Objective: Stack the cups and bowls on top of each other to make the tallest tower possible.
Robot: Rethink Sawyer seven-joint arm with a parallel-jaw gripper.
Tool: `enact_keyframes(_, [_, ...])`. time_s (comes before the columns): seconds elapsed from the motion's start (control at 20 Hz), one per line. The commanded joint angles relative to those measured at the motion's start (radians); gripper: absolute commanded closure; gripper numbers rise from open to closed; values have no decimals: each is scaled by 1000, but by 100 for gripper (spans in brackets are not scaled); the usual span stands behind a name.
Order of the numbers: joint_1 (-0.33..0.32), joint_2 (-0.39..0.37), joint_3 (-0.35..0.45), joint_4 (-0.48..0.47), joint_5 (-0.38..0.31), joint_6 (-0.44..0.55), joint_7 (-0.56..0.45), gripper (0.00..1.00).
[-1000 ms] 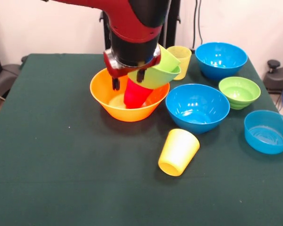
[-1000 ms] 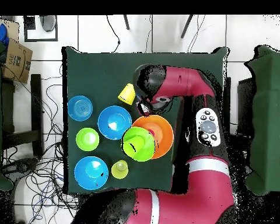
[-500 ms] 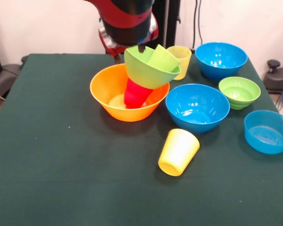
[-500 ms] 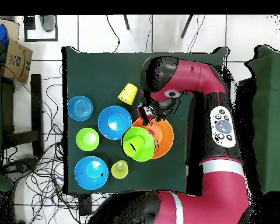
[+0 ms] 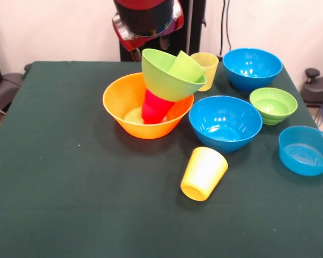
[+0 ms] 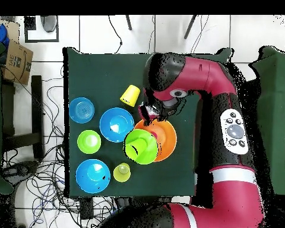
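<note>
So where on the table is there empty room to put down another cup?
The widest bare patch is left of the orange bowl, and across the front edge below the tipped yellow cup. The right side is crowded: blue bowl, small green bowl, shallow blue bowl.

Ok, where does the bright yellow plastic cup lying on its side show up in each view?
Front view: bright yellow plastic cup lies near the front, right of centre, just below the medium blue bowl.
Overhead view: same cup sits upper middle of the green cloth.
Shared landmark: the large orange bowl, diagonally beside it.
</note>
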Motion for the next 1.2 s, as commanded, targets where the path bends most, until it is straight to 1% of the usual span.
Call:
enact_keyframes(0.05, [7,-6,111,154,-84,-131,-225,0])
enact_keyframes(0.2, [12,-21,110,191,-108,-182,-222,0])
enact_keyframes(0.35, [15,-20,117,214,-125,-207,-229,0])
enact_keyframes(0.55, [22,-15,117,240,-149,-265,-219,0])
enact_keyframes(0.7, [47,-24,98,255,-204,-324,-174,0])
enact_keyframes(0.8, [51,-16,103,260,-232,-352,-176,0])
enact_keyframes(1.0, [55,3,108,268,-272,-395,-160,0])
enact_keyframes(1.2, [52,12,117,273,-293,-408,-156,0])
